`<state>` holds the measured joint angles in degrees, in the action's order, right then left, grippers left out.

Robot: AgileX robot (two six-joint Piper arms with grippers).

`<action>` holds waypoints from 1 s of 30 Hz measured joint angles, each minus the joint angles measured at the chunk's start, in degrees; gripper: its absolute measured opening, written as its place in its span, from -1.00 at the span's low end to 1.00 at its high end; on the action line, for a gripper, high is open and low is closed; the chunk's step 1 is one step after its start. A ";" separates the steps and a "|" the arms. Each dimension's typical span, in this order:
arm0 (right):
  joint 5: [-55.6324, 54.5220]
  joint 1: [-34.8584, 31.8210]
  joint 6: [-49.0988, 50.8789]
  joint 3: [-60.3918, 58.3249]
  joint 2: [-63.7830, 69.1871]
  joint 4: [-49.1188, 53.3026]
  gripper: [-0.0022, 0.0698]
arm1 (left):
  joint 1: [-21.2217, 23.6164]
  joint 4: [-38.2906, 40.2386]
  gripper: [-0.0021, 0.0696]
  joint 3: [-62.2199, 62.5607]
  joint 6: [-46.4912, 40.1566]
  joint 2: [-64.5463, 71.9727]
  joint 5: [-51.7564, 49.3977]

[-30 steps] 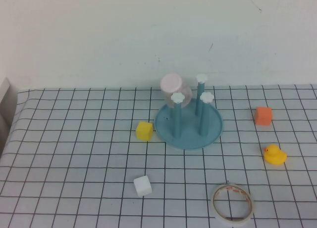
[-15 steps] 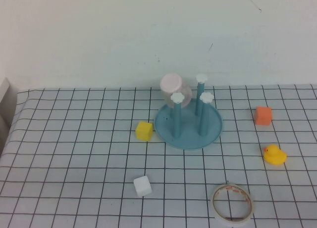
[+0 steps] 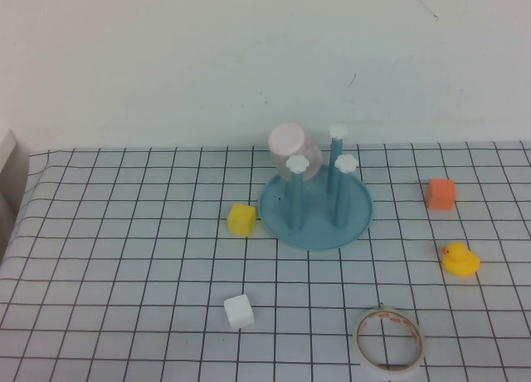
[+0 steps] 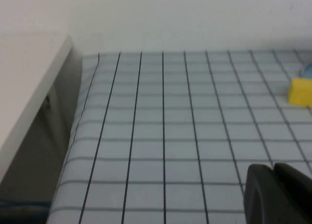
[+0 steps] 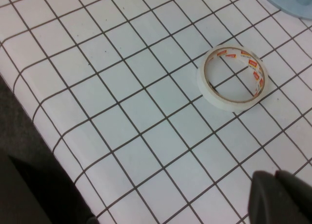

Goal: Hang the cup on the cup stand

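High view: cup [image 3: 288, 141] on cup stand [image 3: 315, 211]; both grippers' [image 4: 275, 195] [image 5: 280, 197] jaws closed, far away.

Even, diffuse brightness fills all views, shadows stay faint and soft, nothing glares, and both wrist views look slightly soft, the dark jaws closest to each lens blurred.

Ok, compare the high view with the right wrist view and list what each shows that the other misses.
Only the high view: the pale pink plastic cup upside down on a post of the teal cup stand, yellow block, white cube, orange block, yellow rubber duck. Only the right wrist view: the shut right gripper well above the table's near edge. Both: the white tape roll and the checked tablecloth. The left gripper, shut, shows in neither.
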<state>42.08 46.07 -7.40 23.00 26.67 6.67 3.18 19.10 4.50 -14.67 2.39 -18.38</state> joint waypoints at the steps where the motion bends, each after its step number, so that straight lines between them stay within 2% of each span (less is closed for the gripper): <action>1: 0.00 0.00 0.00 0.00 0.00 0.00 -0.94 | 0.00 -2.78 -0.95 -1.18 3.13 -0.03 -0.64; 5: 0.11 0.00 0.00 0.00 0.00 0.00 -0.94 | 0.00 -6.84 -0.95 -5.24 5.35 -2.65 -0.30; 12: 0.11 0.00 0.00 0.00 0.00 0.00 -0.94 | 0.00 -4.25 -0.95 -5.24 -1.69 -3.11 -0.48; 19: 0.11 0.00 0.00 0.00 0.00 0.00 -0.94 | 0.00 -4.37 -0.95 -5.24 -2.82 -3.11 -0.48; 22: 0.11 0.00 0.00 0.00 0.00 0.00 -0.94 | 0.00 -8.55 -0.95 -5.24 0.66 -3.11 -0.48; 25: 0.11 0.00 0.00 0.00 0.00 0.00 -0.94 | -0.30 -14.04 -0.95 -5.24 9.36 -3.11 -0.48; 28: 0.11 0.00 0.00 0.00 0.00 0.00 -0.94 | -2.84 -19.65 -0.95 -5.24 17.87 -3.11 -0.48; 30: 0.11 0.00 0.00 0.00 0.00 0.00 -0.94 | -5.03 -21.23 -0.95 -5.24 20.07 -3.11 -0.48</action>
<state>42.18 46.07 -7.40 23.00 26.67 6.67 -1.85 -2.13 -0.74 5.41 -0.71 -18.86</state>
